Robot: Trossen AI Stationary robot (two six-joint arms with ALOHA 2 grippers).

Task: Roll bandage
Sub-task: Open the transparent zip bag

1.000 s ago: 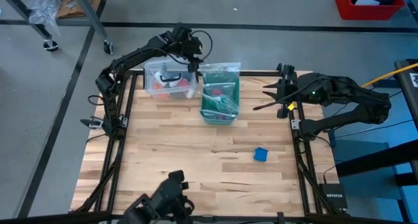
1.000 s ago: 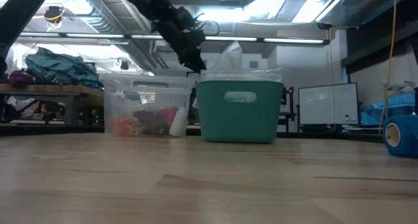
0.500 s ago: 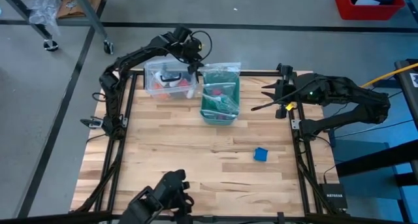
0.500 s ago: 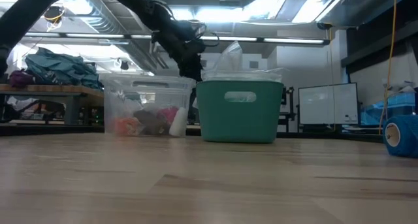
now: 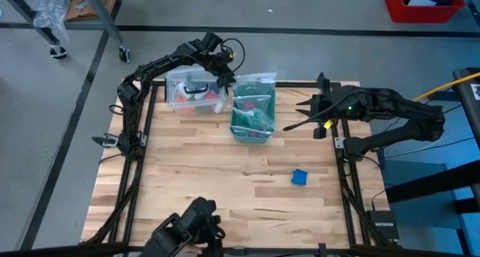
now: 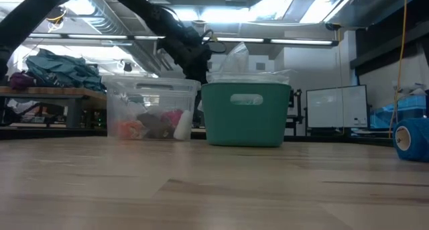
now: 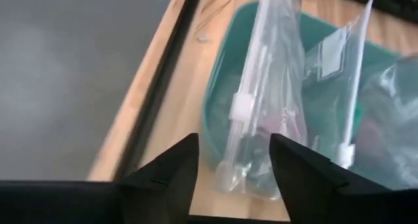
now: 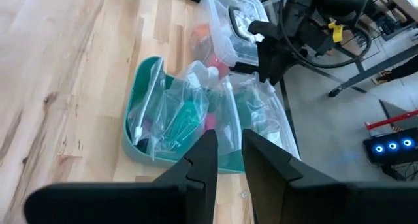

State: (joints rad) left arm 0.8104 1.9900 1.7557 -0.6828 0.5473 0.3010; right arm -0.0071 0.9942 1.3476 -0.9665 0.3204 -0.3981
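The bandage (image 5: 299,177) is a small bright blue roll lying on the wooden table toward the near right; the low view shows it at the right edge (image 6: 410,140). No gripper is near it. My left gripper (image 5: 227,79) hangs over the far left corner of the teal basket (image 5: 251,116), tilted down, fingers open. In its wrist view a clear plastic bag (image 7: 261,100) standing in the basket (image 7: 215,129) shows beyond the gap between the fingers (image 7: 234,175). My right gripper (image 5: 294,116) hovers by the table's right edge, pointing at the basket, slightly open and empty (image 8: 229,155).
A clear plastic box (image 5: 193,92) with a lid and coloured items stands left of the basket at the far edge. Several clear zip bags (image 8: 196,113) stick up out of the basket. Bare wood lies around the roll and across the near half of the table (image 5: 195,182).
My left gripper has sunk a little toward the far left corner of the teal basket, and its wrist has rolled. The bandage, basket and box have not moved.
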